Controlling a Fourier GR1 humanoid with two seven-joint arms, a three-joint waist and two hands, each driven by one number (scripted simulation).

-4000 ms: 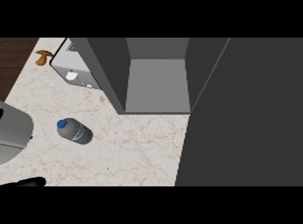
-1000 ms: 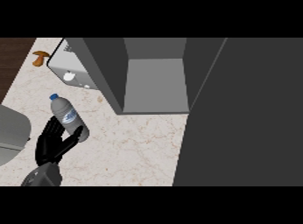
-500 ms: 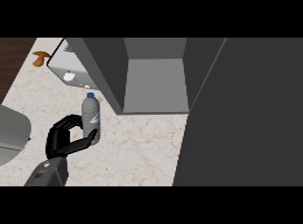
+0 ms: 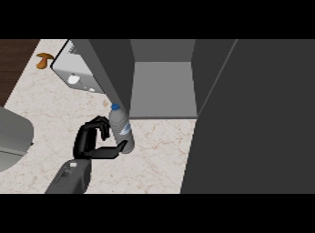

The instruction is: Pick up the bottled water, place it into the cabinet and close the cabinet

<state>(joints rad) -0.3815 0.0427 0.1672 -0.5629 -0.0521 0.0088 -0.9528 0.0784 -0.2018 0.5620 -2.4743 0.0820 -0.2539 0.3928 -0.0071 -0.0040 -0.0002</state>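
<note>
The bottled water [image 4: 122, 129] is a clear bottle with a blue cap. It is held upright above the marble counter [image 4: 153, 150], its cap close to the front edge of the cabinet's left wall [image 4: 112, 68]. My left hand [image 4: 88, 143] is shut on it from the left, fingers behind it and thumb across the near side of its lower part. The cabinet [image 4: 164, 86] stands open, showing a grey inside with nothing in it. Its dark door [image 4: 261, 118] is swung out at the right. My right hand is out of view.
A white appliance [image 4: 73, 68] stands left of the cabinet, with a small brown object [image 4: 44, 59] to the left of it near the counter's edge. A large grey rounded object [image 4: 4, 136] fills the left edge. Dark wood floor [image 4: 6, 63] shows at top left.
Since it stood on the counter, the bottle has been grasped by my left hand, lifted upright and carried right and forward, up to the cabinet's left wall.
</note>
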